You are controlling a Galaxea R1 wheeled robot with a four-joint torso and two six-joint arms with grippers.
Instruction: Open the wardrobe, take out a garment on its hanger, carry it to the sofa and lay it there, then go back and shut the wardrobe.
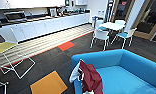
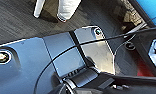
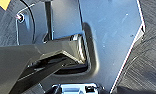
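Maroon cloth with white sleeves, the garment (image 1: 90, 78), is draping over the near left armrest of the sofa (image 1: 124, 75), part of it hanging down the outer side toward the floor. Bright blue upholstery is spreading to the right of it (the seat beside the jacket is bare). Farther off, a white table (image 1: 114, 25) with white chairs (image 1: 101, 35) is standing on dark carpet, and a long white counter (image 1: 44, 27) is running along the far left. An orange carpet square (image 1: 49, 83) is lying near the sofa's left side. Whether either gripper's fingers are apart or together, I cannot tell from the wrist views; the garment's white sleeves (image 2: 66, 8) are showing in the left wrist view.
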